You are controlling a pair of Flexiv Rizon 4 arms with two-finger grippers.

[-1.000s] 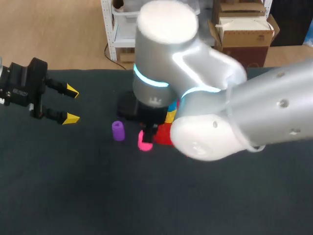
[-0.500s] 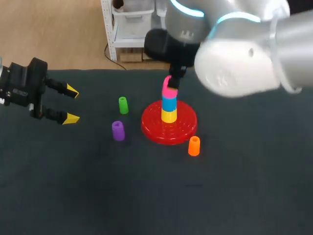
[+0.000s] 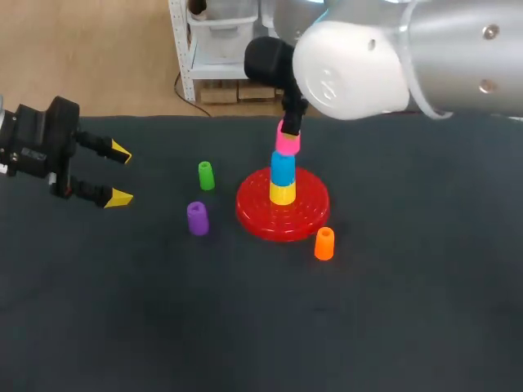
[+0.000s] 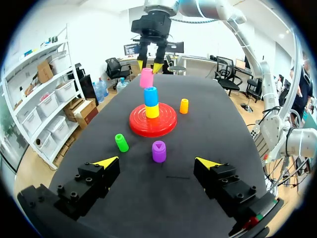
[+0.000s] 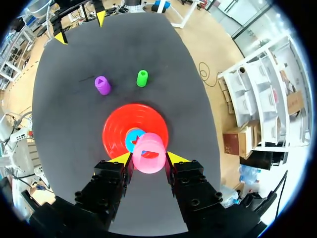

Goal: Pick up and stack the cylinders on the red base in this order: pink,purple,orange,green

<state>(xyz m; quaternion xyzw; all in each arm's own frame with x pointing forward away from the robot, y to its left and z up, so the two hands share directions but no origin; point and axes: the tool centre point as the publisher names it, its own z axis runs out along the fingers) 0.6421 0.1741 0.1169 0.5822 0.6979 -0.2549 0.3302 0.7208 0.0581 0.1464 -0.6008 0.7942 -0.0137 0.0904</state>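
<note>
Finding: the right gripper has its jaws clamped on the pink cylinder from two sides. It holds the cylinder directly over the blue cylinder, which sits on the yellow cylinder at the centre of the red base. The base stands toward the far edge of the table, about midway along it. I cannot tell whether pink touches blue or hangs just clear of it. In the right wrist view a sliver of blue shows beside the pink one, and in the left wrist view the pink cylinder looks slightly tilted, so I judge the alignment imperfect. Principal risk: released off-centre or canted, the pink cylinder may seat on the blue rim, slide off and roll across the table. Secondary risk: a lowering move with this offset could push the blue and yellow pair sideways and topple the column. Third: if the fingers open unevenly or drag on withdrawal, they may pull the pink cylinder with them. The purple cylinder and green cylinder stand left of the base, and the orange cylinder stands just beside its near rim, where a falling piece could strike it. The left gripper is at the left edge with its jaws apart and empty, well clear.
</note>
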